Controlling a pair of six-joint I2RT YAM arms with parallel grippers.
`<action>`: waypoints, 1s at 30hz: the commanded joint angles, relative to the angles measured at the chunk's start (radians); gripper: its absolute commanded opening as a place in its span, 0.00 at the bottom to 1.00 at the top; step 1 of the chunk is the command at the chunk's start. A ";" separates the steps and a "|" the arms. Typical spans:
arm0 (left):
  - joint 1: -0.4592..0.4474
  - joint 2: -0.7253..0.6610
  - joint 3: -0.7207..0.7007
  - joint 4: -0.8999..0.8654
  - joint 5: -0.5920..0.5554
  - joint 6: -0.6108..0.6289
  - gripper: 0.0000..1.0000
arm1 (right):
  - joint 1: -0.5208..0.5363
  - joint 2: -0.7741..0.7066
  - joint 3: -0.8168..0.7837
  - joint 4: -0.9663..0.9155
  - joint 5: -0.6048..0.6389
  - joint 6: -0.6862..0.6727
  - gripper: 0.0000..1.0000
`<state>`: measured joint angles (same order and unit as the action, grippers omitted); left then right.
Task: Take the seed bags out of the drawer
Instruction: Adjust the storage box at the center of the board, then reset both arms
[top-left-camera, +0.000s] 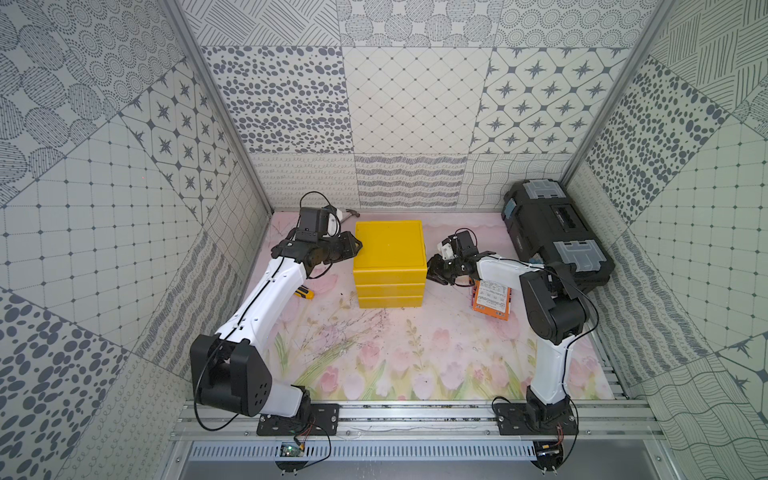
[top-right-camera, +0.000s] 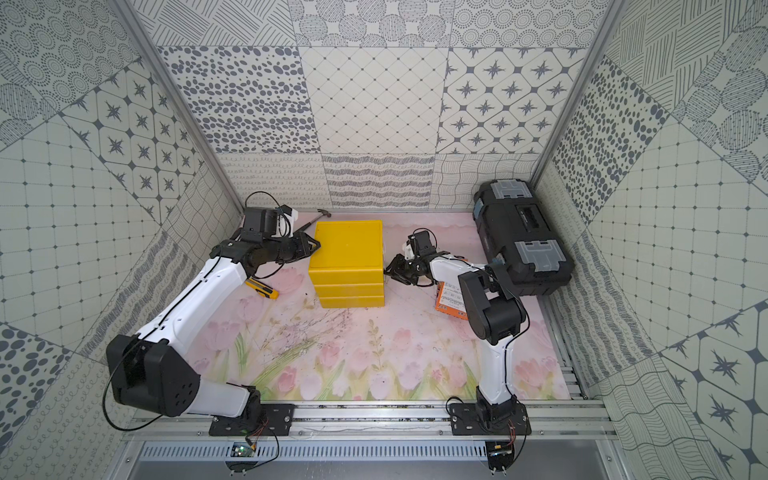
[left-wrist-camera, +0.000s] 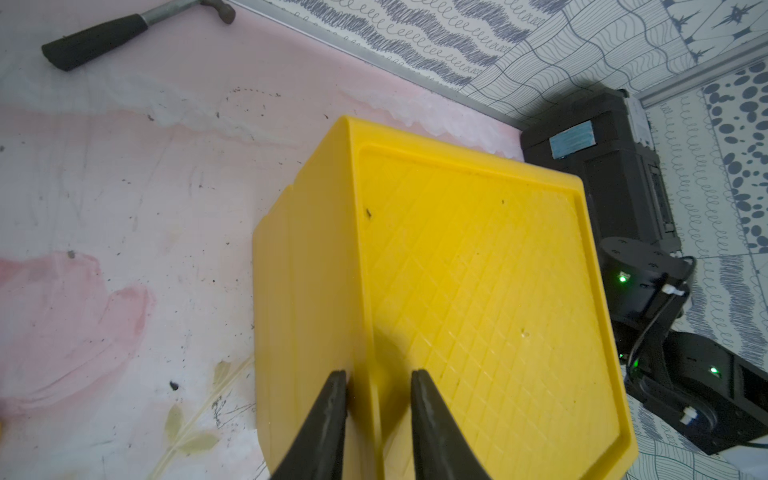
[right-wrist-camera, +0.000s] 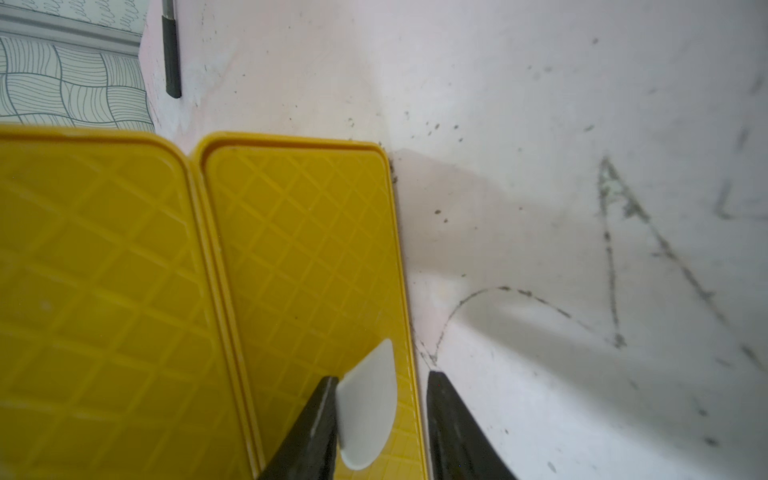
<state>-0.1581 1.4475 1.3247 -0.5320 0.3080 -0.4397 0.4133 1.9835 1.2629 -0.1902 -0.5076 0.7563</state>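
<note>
**Seed bags beside a closed drawer unit**

A booth with patterned tile walls enclosed a flower-printed bench (top-left-camera: 374, 353). At its middle stood a yellow drawer unit (top-left-camera: 390, 253) of three drawers, all of which looked shut in both top views. The seed bags (top-left-camera: 492, 301) lay on the bench just right of the unit, in a small overlapping pile with white printed backs and orange borders. The right arm hid part of the pile. Whether more bags remained inside a drawer could not be told.

The left gripper (left-wrist-camera: 378, 374) met the unit's upper left edge, its jaws partly apart astride the rim and clamping nothing. The right gripper (right-wrist-camera: 382, 376) sat low against the unit's right side. Its jaws were also partly apart and held nothing evident; a small white piece beside one jaw could not be identified.

The bags were judged light, thin and floppy, with a glossy skin likely to slip. Lying flat, they offered little purchase. A pinch across a raised edge or corner seemed the best hold, and a firm one, since neighbouring bags might cling or slide.
</note>
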 joint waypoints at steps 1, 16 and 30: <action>0.027 -0.055 0.036 -0.163 0.052 0.031 0.37 | 0.012 -0.005 -0.007 0.006 0.018 -0.007 0.41; 0.076 -0.281 0.044 -0.028 -0.216 0.238 1.00 | -0.050 -0.543 -0.122 0.024 0.599 -0.482 0.80; 0.082 -0.309 -0.700 0.756 -0.556 0.244 0.99 | -0.148 -0.673 -0.539 0.574 0.833 -0.738 0.99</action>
<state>-0.0834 1.0733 0.7948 -0.1398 -0.0357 -0.2565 0.2817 1.2911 0.7982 0.2794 0.2474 0.0517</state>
